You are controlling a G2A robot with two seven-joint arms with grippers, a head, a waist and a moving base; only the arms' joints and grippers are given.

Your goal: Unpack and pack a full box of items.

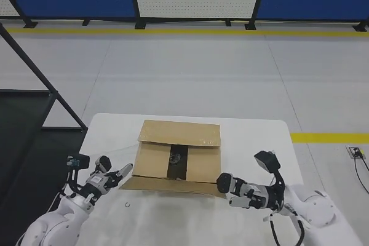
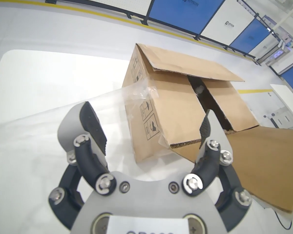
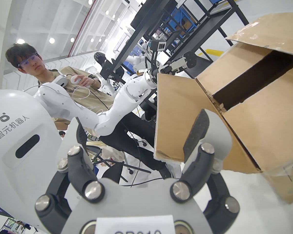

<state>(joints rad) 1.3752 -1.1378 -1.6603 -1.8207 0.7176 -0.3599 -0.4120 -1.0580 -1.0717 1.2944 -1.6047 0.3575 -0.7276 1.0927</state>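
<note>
Flanking the box mid-counter, left gripper at its near-left corner and right gripper by the folded-down near flap hang with fingers wide, empty (likely staged to part the nearly closed inner flaps).

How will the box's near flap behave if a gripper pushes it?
Near flap: likely stiff, its corrugated edge shows; it should hinge at the crease, perhaps springing back. The box may slide on the smooth table rather than tip, being low and wide. Weight unclear: contents mostly hidden.
</note>
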